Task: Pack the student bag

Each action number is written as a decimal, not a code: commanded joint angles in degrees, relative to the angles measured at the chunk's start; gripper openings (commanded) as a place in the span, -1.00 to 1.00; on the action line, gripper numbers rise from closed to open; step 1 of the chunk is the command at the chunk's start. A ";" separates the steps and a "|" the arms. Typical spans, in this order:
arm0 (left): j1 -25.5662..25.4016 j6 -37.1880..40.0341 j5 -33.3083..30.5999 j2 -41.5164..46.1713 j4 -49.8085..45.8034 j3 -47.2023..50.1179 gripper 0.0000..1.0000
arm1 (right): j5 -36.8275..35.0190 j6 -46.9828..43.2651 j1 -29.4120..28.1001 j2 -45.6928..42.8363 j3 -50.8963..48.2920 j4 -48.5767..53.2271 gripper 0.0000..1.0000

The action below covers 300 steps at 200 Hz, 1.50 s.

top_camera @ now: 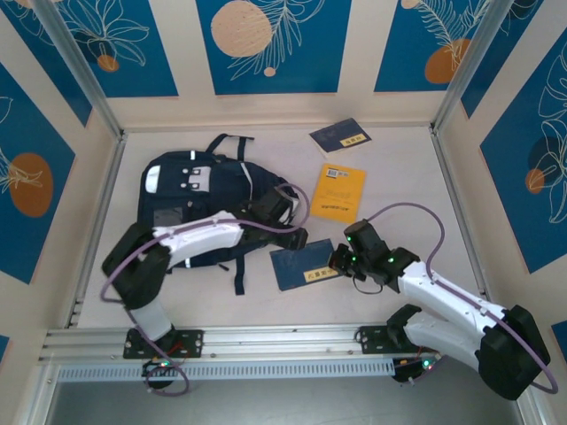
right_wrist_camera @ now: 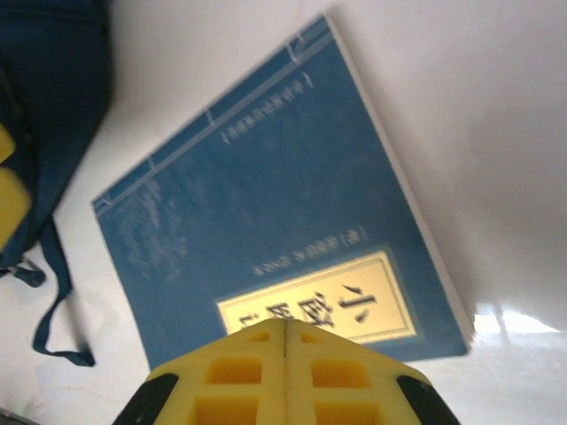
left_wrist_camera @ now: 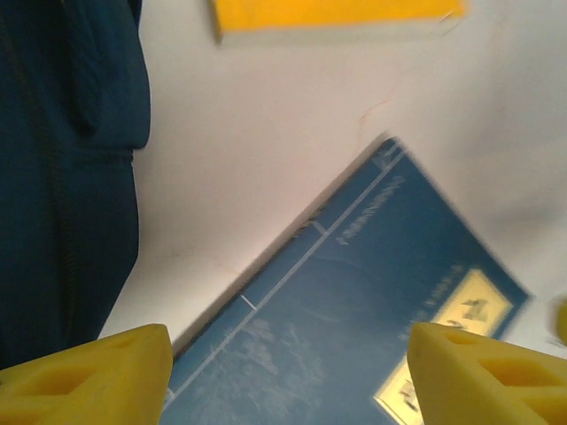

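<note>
So the bag lies flat on the left half of the table, front side up. Its long axis runs left-to-right, with the top end toward the right and the straps trailing, one toward the back wall and one toward the arms.

The left gripper hangs just off the bag's right edge, above the gap between the bag and the blue book. Its jaws are wide apart with nothing between them.

The right gripper is further right, well apart from the bag, at the blue book's label end. Its fingers are pressed together with nothing pinched. Can't tell if the tips actually touch the cover.

The yellow book sits behind that, to the right of the bag.
</note>
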<state>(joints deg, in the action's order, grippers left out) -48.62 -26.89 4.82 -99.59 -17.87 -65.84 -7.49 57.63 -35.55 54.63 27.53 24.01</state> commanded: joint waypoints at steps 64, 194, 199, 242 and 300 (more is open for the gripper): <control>-1.78 -3.12 5.14 -8.77 5.01 -1.05 0.40 | 12.50 -1.93 -1.28 4.64 -3.84 -0.63 -1.00; -2.75 -6.80 16.13 -7.03 7.48 2.16 0.39 | 3.74 -2.82 7.85 17.67 0.82 -1.92 -1.00; -2.76 -7.01 16.56 -7.02 7.80 2.40 0.39 | 4.38 -3.19 9.00 17.86 1.35 -2.41 -1.00; -2.45 -7.46 17.97 -6.03 8.11 3.56 0.39 | 5.90 -7.95 14.80 18.08 7.79 -0.50 -0.97; -2.31 -9.48 20.40 -5.15 10.49 5.29 0.39 | 7.81 -8.65 19.18 14.18 6.09 1.76 -0.31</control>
<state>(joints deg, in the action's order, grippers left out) -50.48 -35.00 21.63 -106.54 -8.12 -61.73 -1.08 49.98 -17.61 71.59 35.05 24.88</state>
